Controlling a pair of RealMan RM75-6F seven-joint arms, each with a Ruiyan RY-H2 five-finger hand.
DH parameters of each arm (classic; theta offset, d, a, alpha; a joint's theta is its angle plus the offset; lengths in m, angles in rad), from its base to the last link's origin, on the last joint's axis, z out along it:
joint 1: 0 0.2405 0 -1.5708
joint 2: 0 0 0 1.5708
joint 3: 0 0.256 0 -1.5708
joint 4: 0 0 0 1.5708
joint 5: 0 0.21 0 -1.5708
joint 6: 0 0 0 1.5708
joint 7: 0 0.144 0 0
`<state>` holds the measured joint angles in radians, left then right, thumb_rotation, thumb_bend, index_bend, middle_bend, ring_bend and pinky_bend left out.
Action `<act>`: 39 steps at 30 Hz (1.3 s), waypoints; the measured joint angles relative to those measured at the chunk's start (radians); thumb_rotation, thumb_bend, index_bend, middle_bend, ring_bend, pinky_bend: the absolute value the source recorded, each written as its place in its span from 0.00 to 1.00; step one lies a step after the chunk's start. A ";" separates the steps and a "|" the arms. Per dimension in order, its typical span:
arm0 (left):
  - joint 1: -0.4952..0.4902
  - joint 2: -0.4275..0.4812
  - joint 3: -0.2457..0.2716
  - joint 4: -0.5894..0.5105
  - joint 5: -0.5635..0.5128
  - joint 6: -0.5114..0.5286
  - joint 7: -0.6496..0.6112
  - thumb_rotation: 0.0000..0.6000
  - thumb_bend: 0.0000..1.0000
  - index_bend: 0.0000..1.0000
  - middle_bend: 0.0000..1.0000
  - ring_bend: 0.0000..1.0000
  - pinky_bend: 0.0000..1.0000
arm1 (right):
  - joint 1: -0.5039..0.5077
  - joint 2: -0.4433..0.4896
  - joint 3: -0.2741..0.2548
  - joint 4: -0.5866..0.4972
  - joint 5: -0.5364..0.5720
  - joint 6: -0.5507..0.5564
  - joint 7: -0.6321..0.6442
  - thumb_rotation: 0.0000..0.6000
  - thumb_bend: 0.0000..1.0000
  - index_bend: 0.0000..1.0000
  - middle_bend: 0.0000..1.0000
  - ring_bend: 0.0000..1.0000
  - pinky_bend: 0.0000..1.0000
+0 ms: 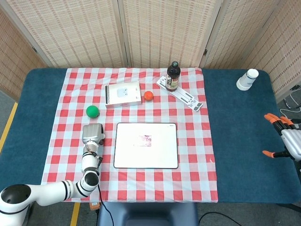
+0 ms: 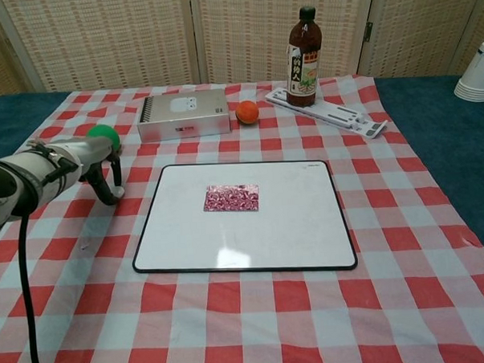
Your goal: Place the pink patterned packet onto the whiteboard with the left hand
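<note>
We see the pink packet (image 2: 231, 197) lying on the whiteboard (image 2: 292, 227); left hand (image 2: 103, 170) empty, fingers curled down; right hand (image 1: 284, 139) released, spread over blue table (image 1: 240, 141).

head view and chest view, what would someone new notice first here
Probably the whiteboard in the middle of the checked cloth, with the pink packet lying flat near its centre. Next, the left hand beside the board's left edge, holding nothing, and the dark bottle standing upright at the back.
</note>
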<state>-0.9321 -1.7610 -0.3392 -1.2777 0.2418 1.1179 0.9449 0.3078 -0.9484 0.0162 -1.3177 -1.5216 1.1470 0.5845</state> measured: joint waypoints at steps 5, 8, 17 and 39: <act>0.001 0.001 0.001 -0.004 0.002 0.003 0.001 1.00 0.32 0.49 1.00 1.00 1.00 | 0.000 -0.001 0.000 0.000 0.001 -0.001 -0.002 1.00 0.00 0.00 0.00 0.00 0.00; 0.000 0.004 -0.001 -0.008 0.005 0.006 0.000 1.00 0.32 0.49 1.00 1.00 1.00 | 0.001 -0.001 0.000 0.001 0.001 -0.003 0.000 1.00 0.00 0.00 0.00 0.00 0.00; -0.015 0.022 -0.012 -0.069 0.023 0.037 0.014 1.00 0.33 0.49 1.00 1.00 1.00 | 0.004 -0.001 0.000 0.003 0.000 -0.008 0.003 1.00 0.00 0.00 0.00 0.00 0.00; -0.227 -0.173 -0.093 -0.034 0.026 0.049 0.123 1.00 0.33 0.50 1.00 1.00 1.00 | -0.007 0.004 -0.003 0.014 -0.014 0.025 0.031 1.00 0.00 0.00 0.00 0.00 0.00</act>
<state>-1.1594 -1.9341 -0.4325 -1.3116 0.2680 1.1670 1.0676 0.3003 -0.9449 0.0136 -1.3038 -1.5360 1.1725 0.6159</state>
